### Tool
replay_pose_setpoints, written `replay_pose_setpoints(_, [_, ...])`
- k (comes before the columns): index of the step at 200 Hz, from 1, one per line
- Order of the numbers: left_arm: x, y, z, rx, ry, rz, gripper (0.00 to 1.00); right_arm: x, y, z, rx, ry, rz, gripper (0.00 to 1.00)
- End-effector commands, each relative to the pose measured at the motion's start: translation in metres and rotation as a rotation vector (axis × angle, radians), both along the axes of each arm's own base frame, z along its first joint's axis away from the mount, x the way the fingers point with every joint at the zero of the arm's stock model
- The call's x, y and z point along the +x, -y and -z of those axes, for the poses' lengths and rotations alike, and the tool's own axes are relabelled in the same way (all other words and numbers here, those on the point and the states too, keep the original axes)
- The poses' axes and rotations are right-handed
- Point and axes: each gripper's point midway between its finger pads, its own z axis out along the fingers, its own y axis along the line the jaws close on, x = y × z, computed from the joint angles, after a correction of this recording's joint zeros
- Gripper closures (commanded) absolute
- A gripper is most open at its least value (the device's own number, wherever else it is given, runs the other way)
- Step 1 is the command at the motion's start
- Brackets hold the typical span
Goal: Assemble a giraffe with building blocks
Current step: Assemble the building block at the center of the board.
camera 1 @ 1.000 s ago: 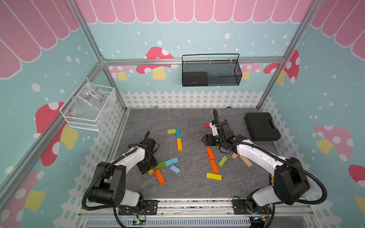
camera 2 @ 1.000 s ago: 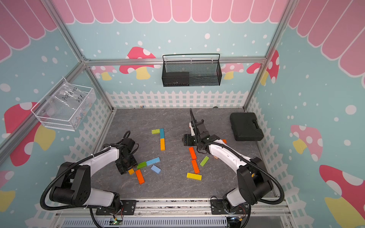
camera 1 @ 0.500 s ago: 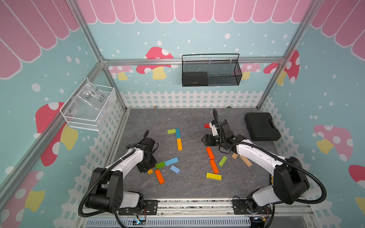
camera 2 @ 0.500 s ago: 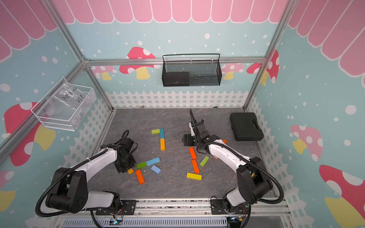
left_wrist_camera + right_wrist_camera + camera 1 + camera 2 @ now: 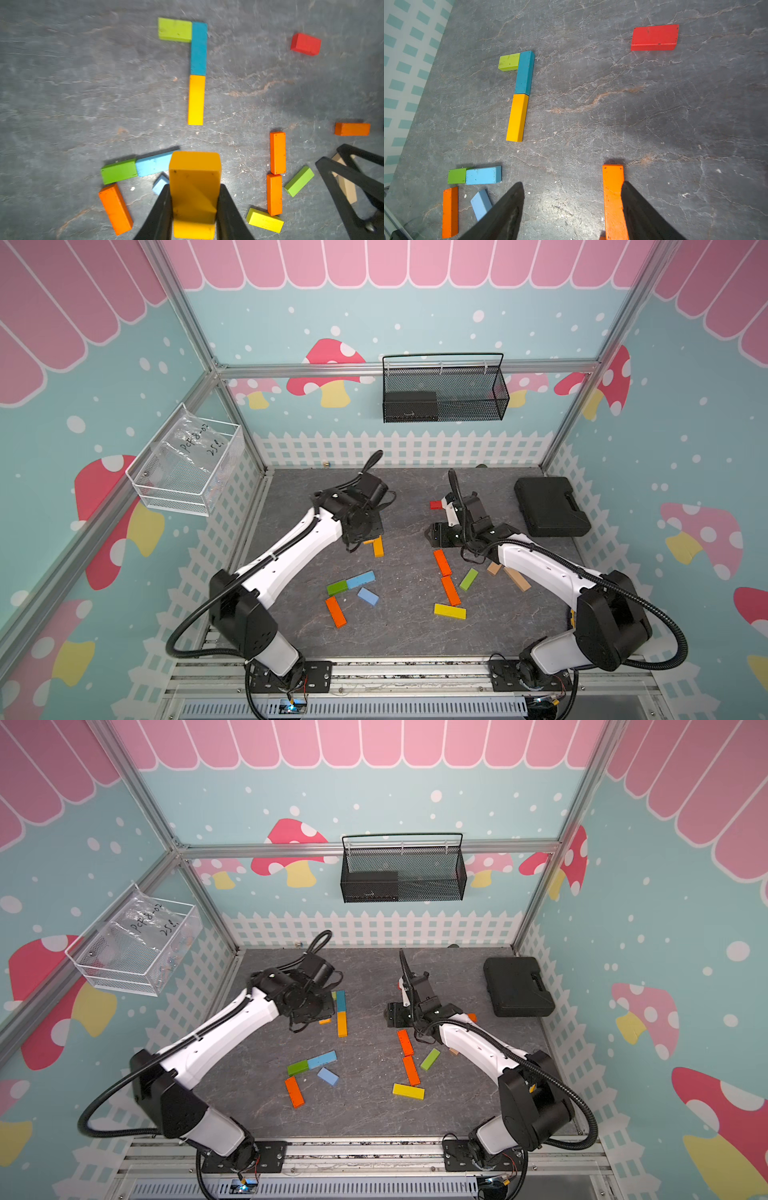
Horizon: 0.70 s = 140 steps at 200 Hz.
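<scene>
Matt-painted wooden blocks lie on a rough, stone-look tabletop.

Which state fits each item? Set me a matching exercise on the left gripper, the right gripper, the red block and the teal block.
Items
1. left gripper
2. right gripper
3. red block
4. teal block

States
A. open, gripping nothing
B. end to end with a yellow block
C. shut on an amber block
D. lies apart from every other block

Pairs: 1-C, 2-A, 3-D, 4-B

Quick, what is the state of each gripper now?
Left gripper: closed on a yellow block.
Right gripper: open, holding nothing.
</scene>
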Motion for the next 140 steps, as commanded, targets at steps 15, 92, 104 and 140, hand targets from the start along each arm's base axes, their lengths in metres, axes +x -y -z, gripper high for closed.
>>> replay_pose_setpoints(15, [0.002, 0.046, 0.046, 0.017, -0.102, 0.083, 0.71, -0.007, 0.014, -0.012, -0.019, 0.029, 0.032, 0.24])
replay_pose_setpoints(92, [-0.013, 0.055, 0.116, 0.086, -0.214, 0.086, 0.71, -0.008, 0.017, -0.005, -0.03, 0.012, 0.034, 0.24])
replay_pose_setpoints(104, [-0.016, 0.051, 0.127, 0.088, -0.227, 0.078, 0.71, -0.008, 0.017, -0.003, -0.031, 0.007, 0.033, 0.24])
replay_pose_setpoints(140, [-0.026, 0.043, 0.15, 0.087, -0.26, 0.062, 0.71, -0.007, 0.014, -0.002, -0.026, -0.001, 0.03, 0.24])
